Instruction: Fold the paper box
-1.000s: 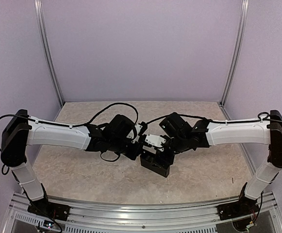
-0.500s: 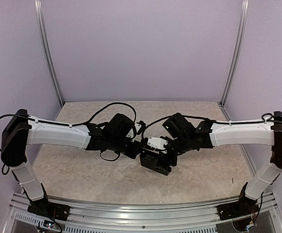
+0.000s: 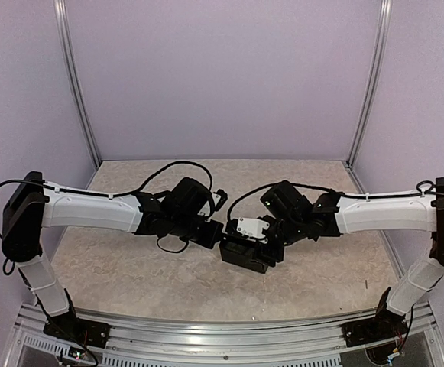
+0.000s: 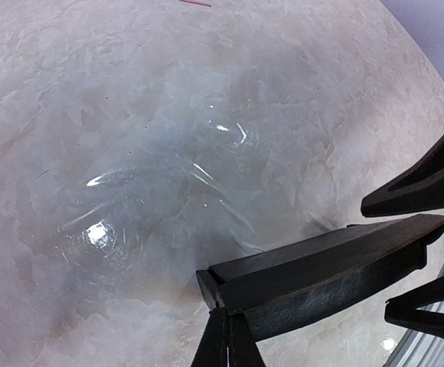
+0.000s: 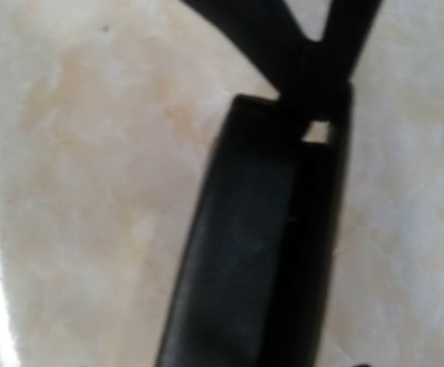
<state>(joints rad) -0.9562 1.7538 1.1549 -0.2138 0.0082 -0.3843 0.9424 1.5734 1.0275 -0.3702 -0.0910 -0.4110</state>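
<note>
The paper box (image 3: 243,256) is a slim, matte black rectangular box held between the two arms at mid-table. In the left wrist view the box (image 4: 321,267) runs off to the right. My left gripper (image 4: 227,336) is shut on the flap at its near end, also seen from above (image 3: 220,235). My right gripper (image 3: 266,246) is at the other end. Its fingers (image 4: 420,183) stand apart on either side of the box, with a thin gap showing. In the right wrist view the box (image 5: 244,252) fills the lower middle, the left gripper's fingers (image 5: 306,46) are at its far end, and my own fingers are hidden.
The marbled table (image 3: 130,267) has lilac walls on three sides, with metal posts (image 3: 76,92) at the back corners. An aluminium rail (image 3: 222,336) carrying the arm bases runs along the near edge. Black cables (image 3: 176,167) loop over both wrists.
The right arm has drawn back a little, its wrist shifting slightly right. The box has tipped from a steeper tilt to lie flatter. The left arm has barely moved.
</note>
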